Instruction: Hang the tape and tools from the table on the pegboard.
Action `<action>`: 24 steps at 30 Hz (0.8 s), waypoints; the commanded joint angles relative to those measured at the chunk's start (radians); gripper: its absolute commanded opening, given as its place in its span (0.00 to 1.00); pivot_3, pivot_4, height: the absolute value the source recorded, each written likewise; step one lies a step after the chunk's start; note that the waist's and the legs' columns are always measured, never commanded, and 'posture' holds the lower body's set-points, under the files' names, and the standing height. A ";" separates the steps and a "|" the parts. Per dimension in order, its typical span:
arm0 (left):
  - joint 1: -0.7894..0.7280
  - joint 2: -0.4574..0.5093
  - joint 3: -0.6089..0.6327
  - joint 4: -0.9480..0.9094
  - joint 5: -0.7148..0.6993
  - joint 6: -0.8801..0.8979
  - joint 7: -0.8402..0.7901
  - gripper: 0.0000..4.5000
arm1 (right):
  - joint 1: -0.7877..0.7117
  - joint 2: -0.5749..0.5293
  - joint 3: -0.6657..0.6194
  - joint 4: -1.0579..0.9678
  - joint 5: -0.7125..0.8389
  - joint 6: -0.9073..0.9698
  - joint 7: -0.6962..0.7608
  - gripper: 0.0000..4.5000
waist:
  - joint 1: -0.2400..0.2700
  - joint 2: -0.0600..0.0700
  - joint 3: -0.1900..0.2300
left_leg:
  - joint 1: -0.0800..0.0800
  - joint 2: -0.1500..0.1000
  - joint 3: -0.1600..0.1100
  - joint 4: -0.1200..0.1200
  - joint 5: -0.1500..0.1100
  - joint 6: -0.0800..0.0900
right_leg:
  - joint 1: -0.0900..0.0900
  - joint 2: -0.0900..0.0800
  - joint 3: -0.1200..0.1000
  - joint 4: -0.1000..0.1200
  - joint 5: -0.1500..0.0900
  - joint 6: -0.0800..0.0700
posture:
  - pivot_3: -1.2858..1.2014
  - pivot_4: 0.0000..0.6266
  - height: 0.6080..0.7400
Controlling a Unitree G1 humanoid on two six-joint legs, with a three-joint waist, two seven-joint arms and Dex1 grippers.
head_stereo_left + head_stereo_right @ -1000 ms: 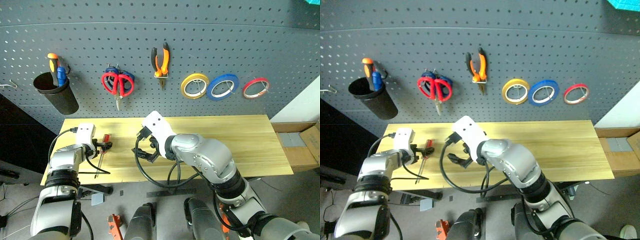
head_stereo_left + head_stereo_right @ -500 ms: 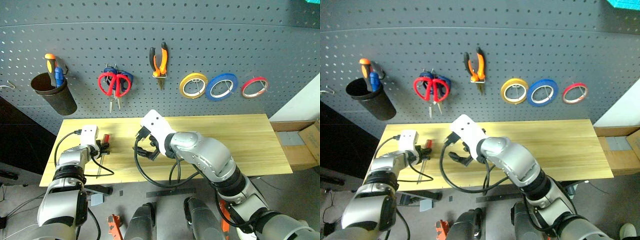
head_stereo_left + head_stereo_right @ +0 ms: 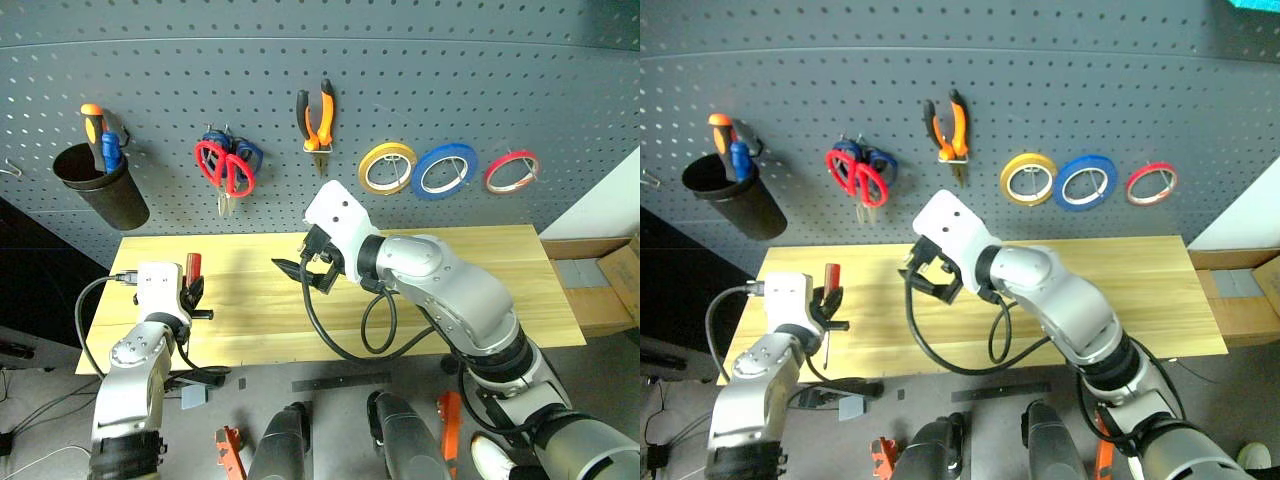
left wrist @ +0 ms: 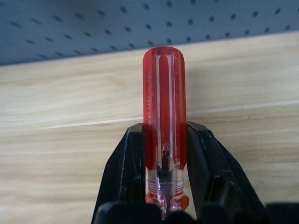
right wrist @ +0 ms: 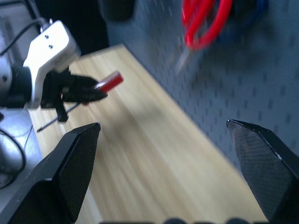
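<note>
Left gripper (image 3: 189, 290) clamped on the screwdriver (image 3: 191, 270), black fingers (image 4: 125, 163) pinching the clear red handle near its base, handle end rising past the fingertips, thin shaft hanging below the grip. Lifted off the table (image 3: 480, 270), above its left end. Up and to the left of this gripper on the pegboard (image 3: 560, 90), a black cup (image 3: 100, 195) with an orange and a blue handle sticking out.

Right gripper (image 3: 305, 272) spread wide, holding nothing, raised over the table's middle with its fingers (image 5: 74, 163) pointing left toward the held screwdriver, well apart from it. Just above it on the board, pliers (image 3: 319, 122) hanging with orange-and-black handles up. Up and left of it, red scissors (image 3: 224, 170) hanging over blue scissors (image 3: 246, 154). Up and right of it, three rolls in a row: yellow tape (image 3: 388, 168), blue tape (image 3: 446, 172), red tape (image 3: 512, 171), all on pegs.
</note>
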 commanded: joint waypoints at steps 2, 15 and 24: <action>0.012 -0.006 0.006 -0.196 0.037 -0.163 0.026 0.19 | 0.000 -0.005 -0.062 -0.084 0.074 -0.130 0.113 1.00 | 0.004 0.000 0.000 | 0.000 0.000 0.000 0.001 0.001 0.000 | 0.001 0.001 -0.002 0.000 0.001 -0.002 | 0.50 0.34 1.00; -0.484 0.148 0.134 -0.027 0.016 -0.286 0.089 0.19 | -0.044 -0.002 -0.117 0.067 0.058 -0.354 0.183 1.00 | 0.039 -0.007 -0.011 | 0.001 0.007 0.001 0.010 0.005 -0.005 | 0.005 0.015 -0.006 0.000 0.010 -0.005 | 0.51 0.22 1.00; -0.789 0.204 0.134 0.395 -0.015 -0.455 0.059 0.19 | -0.085 0.028 -0.128 0.136 0.016 -0.398 0.144 1.00 | 0.041 -0.014 -0.032 | 0.001 0.008 0.004 0.009 0.009 -0.010 | 0.004 0.017 -0.006 0.000 0.012 -0.006 | 0.49 0.18 1.00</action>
